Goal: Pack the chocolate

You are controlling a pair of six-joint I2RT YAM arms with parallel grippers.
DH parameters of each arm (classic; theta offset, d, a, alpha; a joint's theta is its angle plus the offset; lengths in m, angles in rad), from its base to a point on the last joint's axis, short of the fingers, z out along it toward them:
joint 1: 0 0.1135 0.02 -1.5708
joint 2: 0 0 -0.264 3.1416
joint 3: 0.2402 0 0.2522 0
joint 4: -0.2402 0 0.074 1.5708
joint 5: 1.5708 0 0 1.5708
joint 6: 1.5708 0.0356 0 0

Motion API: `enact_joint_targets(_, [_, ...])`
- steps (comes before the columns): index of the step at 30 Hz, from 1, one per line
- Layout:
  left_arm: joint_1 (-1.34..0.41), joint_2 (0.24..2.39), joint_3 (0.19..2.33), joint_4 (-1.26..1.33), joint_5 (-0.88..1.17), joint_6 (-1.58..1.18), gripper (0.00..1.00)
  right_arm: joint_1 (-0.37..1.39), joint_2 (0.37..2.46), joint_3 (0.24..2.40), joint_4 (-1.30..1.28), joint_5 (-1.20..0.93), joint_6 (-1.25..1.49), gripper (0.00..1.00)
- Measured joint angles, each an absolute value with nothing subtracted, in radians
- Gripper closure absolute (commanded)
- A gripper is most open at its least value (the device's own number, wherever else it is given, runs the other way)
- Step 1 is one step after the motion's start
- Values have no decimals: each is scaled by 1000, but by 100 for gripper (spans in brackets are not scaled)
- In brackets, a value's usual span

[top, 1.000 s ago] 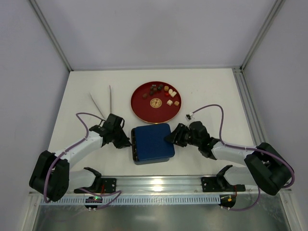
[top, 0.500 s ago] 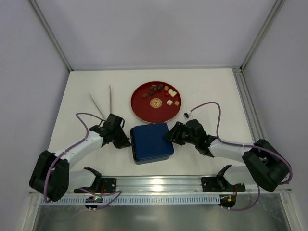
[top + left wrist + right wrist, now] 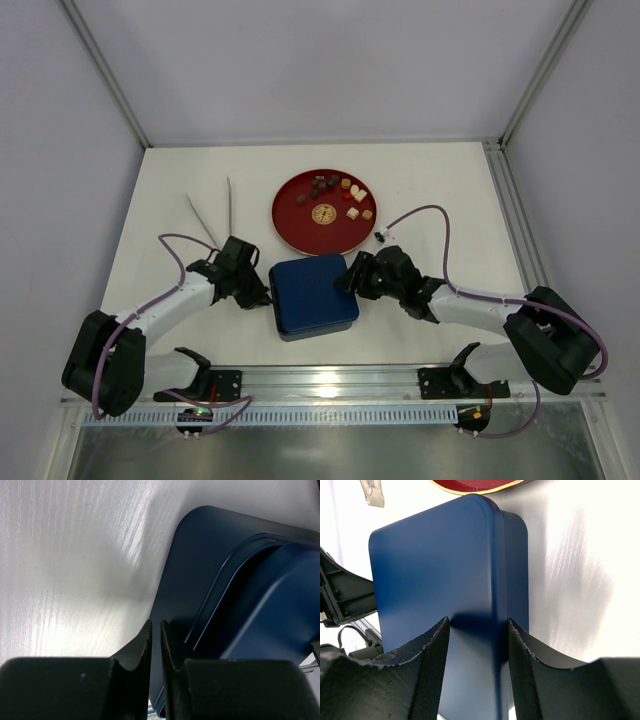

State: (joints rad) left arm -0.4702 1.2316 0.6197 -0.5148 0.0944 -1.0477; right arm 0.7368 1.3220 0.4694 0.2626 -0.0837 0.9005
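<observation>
The chocolate [image 3: 340,190] lies as small brown, cream and reddish pieces on the far side of a red plate [image 3: 290,228]. In front of the plate stands a dark blue box with its lid [image 3: 315,293] on top. My left gripper [image 3: 262,294] is shut, and its tips [image 3: 155,625] rest at the box's left edge, where the base rim [image 3: 200,570] shows beside the lid. My right gripper [image 3: 348,280] is open. Its fingers [image 3: 478,620] straddle the right edge of the lid [image 3: 430,565], one over the top and one down the side.
A flat gold emblem [image 3: 323,213] sits in the middle of the plate. Thin metal tongs [image 3: 210,215] lie at the back left. A small white connector [image 3: 381,236] on the right arm's cable lies near the plate. Metal frame posts flank the table.
My right gripper has moved left and away from me along the box's right edge, and its jaws have widened a little. The lid has shifted slightly left. The left arm has stayed put.
</observation>
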Motion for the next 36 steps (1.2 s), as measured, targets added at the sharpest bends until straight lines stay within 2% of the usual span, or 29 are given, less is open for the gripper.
enact_joint_targets(36, [-477,1257,634,-527,95,-1039,89,850,1353,634,16,85,801,40])
